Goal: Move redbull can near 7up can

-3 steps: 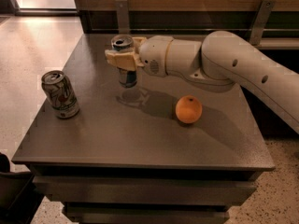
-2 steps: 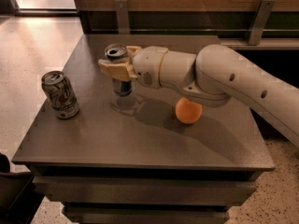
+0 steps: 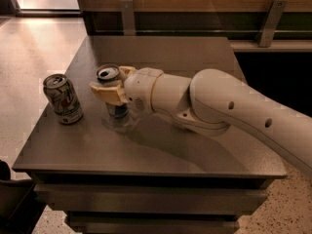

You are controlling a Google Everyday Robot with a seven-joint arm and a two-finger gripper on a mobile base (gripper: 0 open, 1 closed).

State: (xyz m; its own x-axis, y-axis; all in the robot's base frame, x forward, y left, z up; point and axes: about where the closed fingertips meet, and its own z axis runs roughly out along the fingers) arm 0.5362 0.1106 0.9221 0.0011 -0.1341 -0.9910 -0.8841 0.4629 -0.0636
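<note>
The redbull can is slim with a silver top and stands upright on the grey table, left of centre. My gripper is shut on the redbull can, its tan fingers wrapped around the upper part. The 7up can is the wider silver-white can with green and red markings. It stands upright near the table's left edge, a short gap to the left of the redbull can. My white arm reaches in from the right across the table.
A wooden wall panel with metal brackets runs behind the table. The table's left edge drops to a tiled floor. My arm covers the middle right of the table.
My gripper has moved left and toward the front with the redbull can in it, closing the gap to the 7up can. The orange seen earlier is now hidden behind my arm.
</note>
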